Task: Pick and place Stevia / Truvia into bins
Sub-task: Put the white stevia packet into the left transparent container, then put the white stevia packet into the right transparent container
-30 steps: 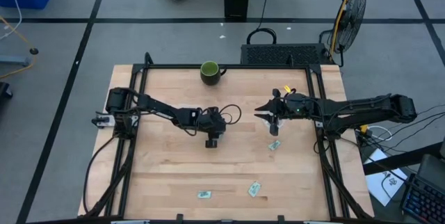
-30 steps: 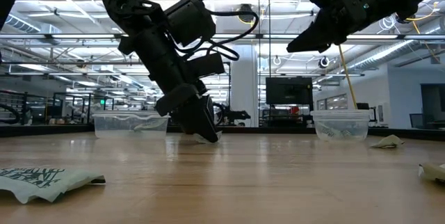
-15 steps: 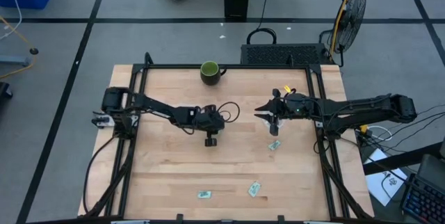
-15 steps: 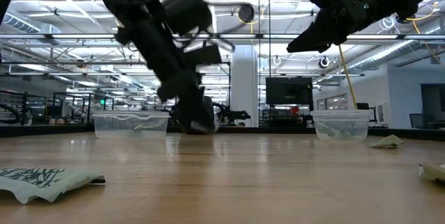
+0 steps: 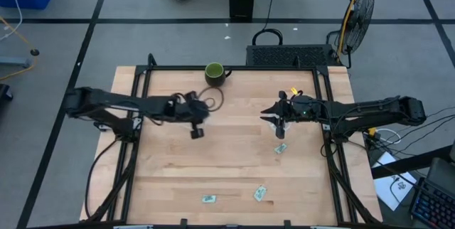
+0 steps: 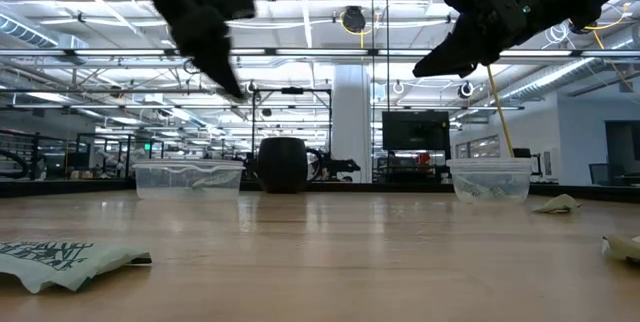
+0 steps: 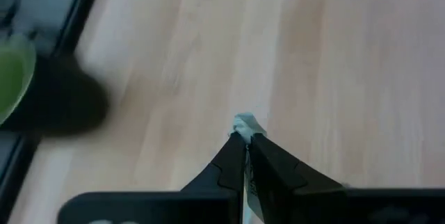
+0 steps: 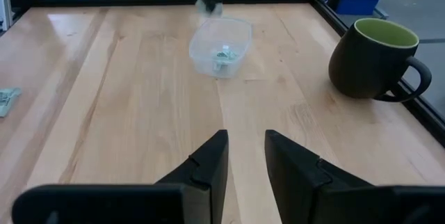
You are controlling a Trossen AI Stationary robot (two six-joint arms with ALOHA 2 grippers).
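We note the counter (image 5: pixel 234 165): pale blond wood, long straight grain, black frame. Mug (image 8: pixel 375 58): dark green outside, lime green inside. Sachets (image 5: pixel 259 193): pale green and white, dark print. Rounded-square tub (image 8: pixel 220 46): clear plastic. Both arms and hands: matte black. Floor (image 5: pixel 128 16): grey, black lines.

Table top (image 5: pixel 234 165) reads to me as pale wood planks, smooth with a low sheen, grain visible. Frame rails (image 5: pixel 231 68) look like matt black metal. Rounded-square tub (image 8: pixel 220 46) is clear glossy plastic; the cup (image 6: pixel 489 178) on the right is the same kind of clear plastic. Mug (image 8: pixel 374 58) looks glazed ceramic, dark outside, green inside, slightly glossy. Sachets (image 6: pixel 60 260) are thin crinkled paper, matt. Left gripper (image 7: pixel 247 139) fingers (image 7: pixel 229 165) are matt black, plastic-looking; right gripper (image 8: pixel 245 145) fingers likewise.
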